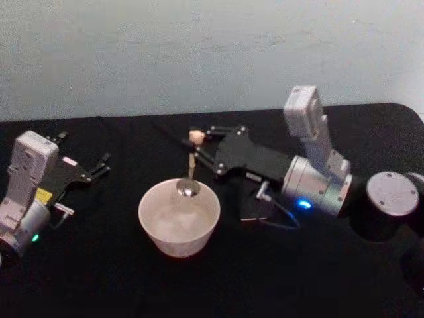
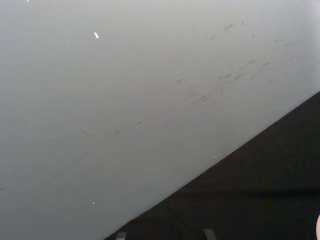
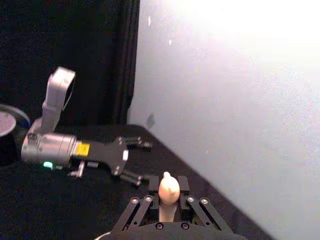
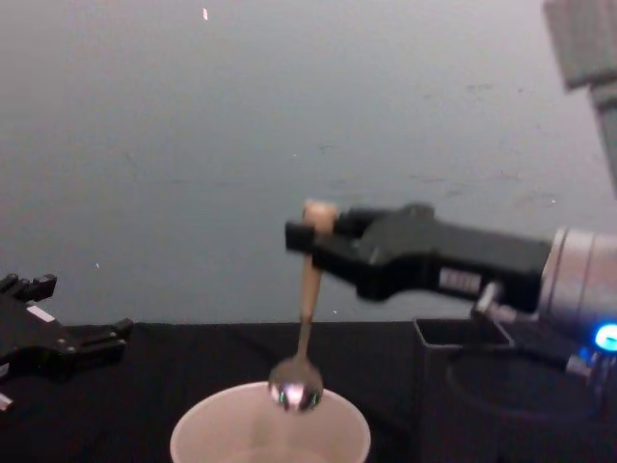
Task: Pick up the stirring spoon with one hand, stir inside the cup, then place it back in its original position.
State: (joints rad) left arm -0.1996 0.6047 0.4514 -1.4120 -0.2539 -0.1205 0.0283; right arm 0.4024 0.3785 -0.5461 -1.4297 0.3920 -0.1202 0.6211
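Observation:
The stirring spoon hangs upright with its bear-head end pinched in my right gripper, which is shut on the beige handle. Its shiny bowl sits at rim height over the far side of the cream-white cup. From the chest, the spoon drops from the right gripper to the cup mouth. The right wrist view shows the bear head between the fingers. My left gripper rests open at the table's left, away from the cup.
A dark grey square holder stands right of the cup, partly under my right arm, and also shows in the chest view. The black tablecloth ends at a pale wall behind. The left arm lies low on the table.

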